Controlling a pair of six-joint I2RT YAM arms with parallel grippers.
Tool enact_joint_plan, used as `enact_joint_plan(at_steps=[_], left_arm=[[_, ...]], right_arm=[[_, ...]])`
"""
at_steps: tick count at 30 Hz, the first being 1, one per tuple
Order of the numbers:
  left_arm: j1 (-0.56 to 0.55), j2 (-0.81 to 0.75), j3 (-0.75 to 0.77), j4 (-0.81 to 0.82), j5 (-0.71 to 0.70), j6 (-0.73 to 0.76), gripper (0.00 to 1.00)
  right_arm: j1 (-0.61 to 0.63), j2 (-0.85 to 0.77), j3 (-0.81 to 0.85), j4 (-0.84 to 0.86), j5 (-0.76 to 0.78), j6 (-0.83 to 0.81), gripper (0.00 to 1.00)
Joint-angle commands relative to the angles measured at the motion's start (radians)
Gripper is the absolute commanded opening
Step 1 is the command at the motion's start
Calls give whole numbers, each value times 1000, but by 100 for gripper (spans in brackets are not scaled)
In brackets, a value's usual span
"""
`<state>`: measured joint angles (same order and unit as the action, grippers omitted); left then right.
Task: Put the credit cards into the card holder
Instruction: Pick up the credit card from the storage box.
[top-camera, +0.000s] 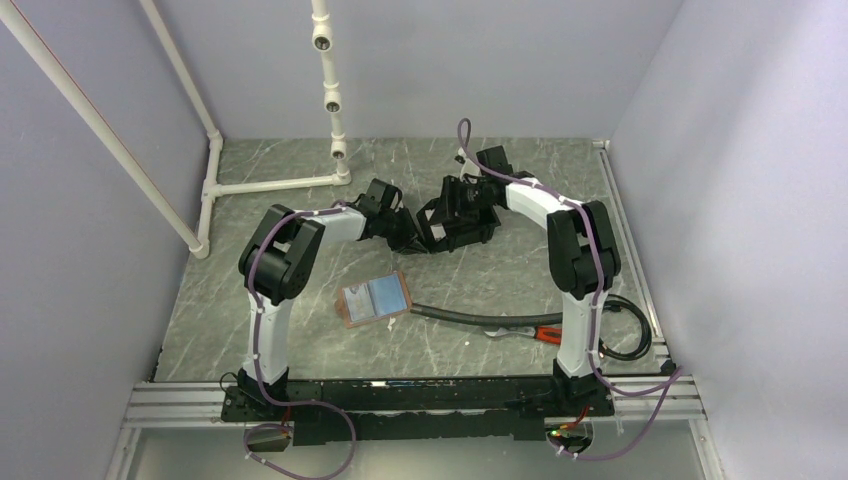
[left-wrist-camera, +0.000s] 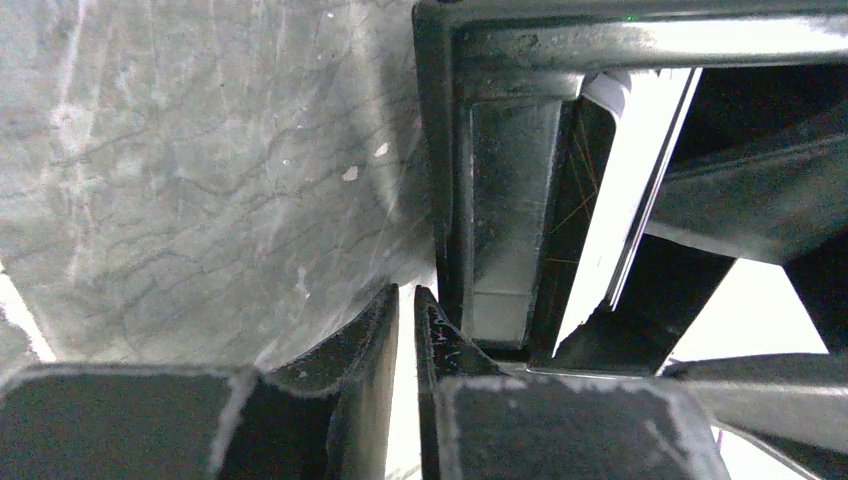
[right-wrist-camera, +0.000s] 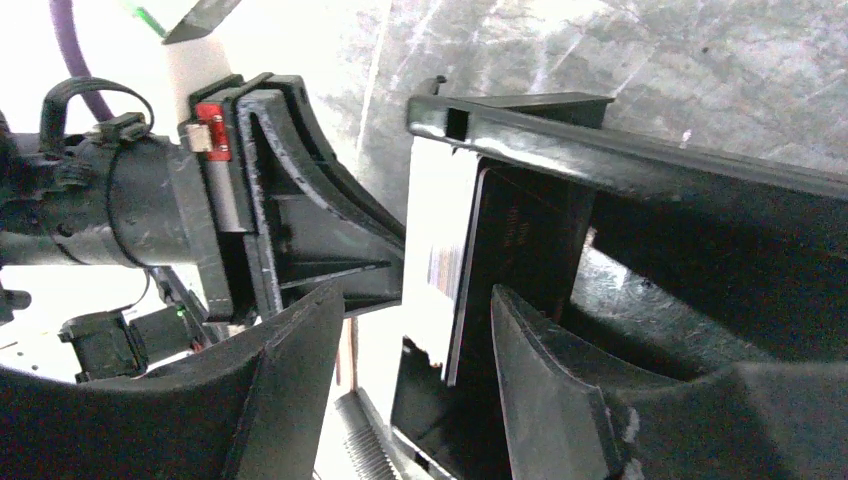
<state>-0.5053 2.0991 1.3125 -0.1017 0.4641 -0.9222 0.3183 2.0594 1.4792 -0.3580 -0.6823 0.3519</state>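
Two arms at the black box (top-camera: 452, 232)

Open card holder (top-camera: 350, 312) lies flat on the table (top-camera: 470, 290), in front of the left arm and well apart from both claws. Light blue credit cards (top-camera: 383, 293) rest on its face. On the left gripper (left-wrist-camera: 408, 305), fingers are almost together with a thin gap and nothing seen between, tips at the box corner. On the right gripper (right-wrist-camera: 418, 300), fingers are spread, straddling a dark card (right-wrist-camera: 520, 240) that stands upright in the box beside a white patch (right-wrist-camera: 432, 220). Can't tell if they touch it.
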Motion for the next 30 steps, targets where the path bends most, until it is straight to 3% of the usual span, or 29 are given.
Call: enact_joint_plan(at_steps=[1,7,12,20,24,30], left_arm=[[-10,13,9,23,13,3,18],[-10,9,1,30,19,3,18],[-10,8,-9,36,20,1,18],[-7,21,4,24,24,7,17],[-4,28,3,29,31,8,17],[-4,30,16,25,33,12,17]], right_arm=[[0,-96,11,-8,23,-22,59],[-7,-67,31,-38,69,-47,63],[-7,-45,30,-26,156,-84,76],[4,31,23,31,7,-42,78],[5,25,26,38,-77,-44,72],[4,-25,8,56,-113,-20,48]])
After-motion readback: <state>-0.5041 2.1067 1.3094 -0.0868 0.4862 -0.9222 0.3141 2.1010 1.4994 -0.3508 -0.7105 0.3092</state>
